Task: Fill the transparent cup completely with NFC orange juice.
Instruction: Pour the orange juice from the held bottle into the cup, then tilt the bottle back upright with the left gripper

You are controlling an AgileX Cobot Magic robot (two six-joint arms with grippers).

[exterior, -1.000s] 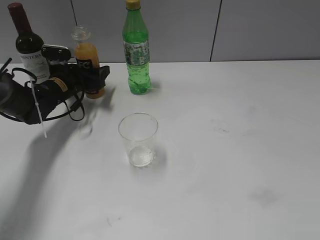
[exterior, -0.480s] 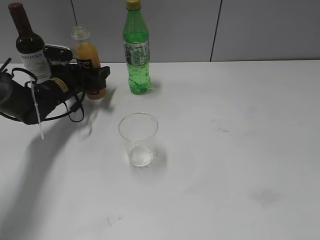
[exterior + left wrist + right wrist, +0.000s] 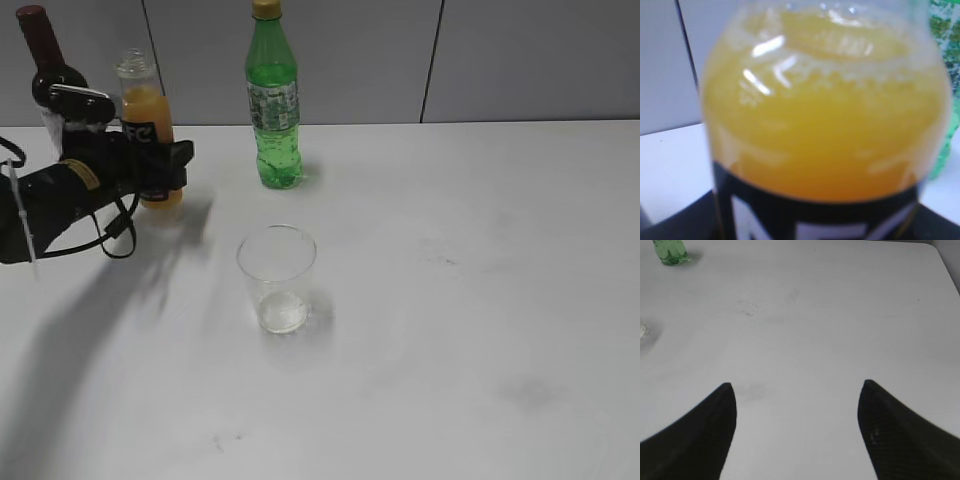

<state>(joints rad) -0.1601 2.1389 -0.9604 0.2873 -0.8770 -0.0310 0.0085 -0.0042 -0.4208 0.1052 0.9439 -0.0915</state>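
Observation:
The transparent cup [image 3: 276,277] stands empty and upright at the middle of the white table. My left gripper [image 3: 165,166] is shut on the NFC orange juice bottle [image 3: 143,128] at the back left and holds it upright, lifted off the table. The bottle fills the left wrist view [image 3: 825,130], with orange juice above its black label. Its cap is off. My right gripper [image 3: 797,385] is open and empty over bare table. It does not show in the exterior view.
A dark wine bottle [image 3: 45,70] stands at the back left, behind my left arm. A green soda bottle [image 3: 272,100] stands at the back, right of the juice bottle; its base also shows in the right wrist view [image 3: 670,252]. A grey wall lies behind the table.
My left gripper has lifted the juice bottle off the table and carried it a little to the left. The cup and the other bottles have not moved.

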